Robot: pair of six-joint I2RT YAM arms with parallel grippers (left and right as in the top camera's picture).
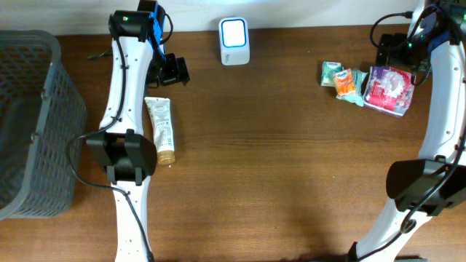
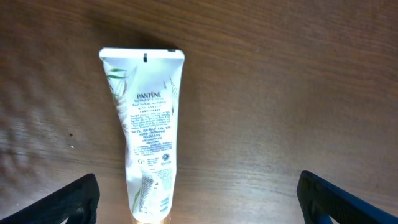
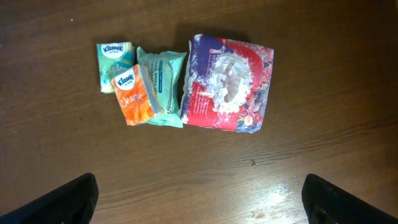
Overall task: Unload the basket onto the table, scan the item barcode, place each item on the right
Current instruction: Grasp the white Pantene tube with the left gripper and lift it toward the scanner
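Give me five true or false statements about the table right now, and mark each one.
1. The Pantene tube lies flat on the table, unheld. True.
2. The tube is inside the gray basket. False: it lies on the wood outside the basket, beside the left arm.
3. The right fingers are shut on the red bag. False: they are open above it and hold nothing.
4. The white scanner sits at the far edge, its face lit. True.
5. The orange Kleenex pack touches the teal wipes pack. True.
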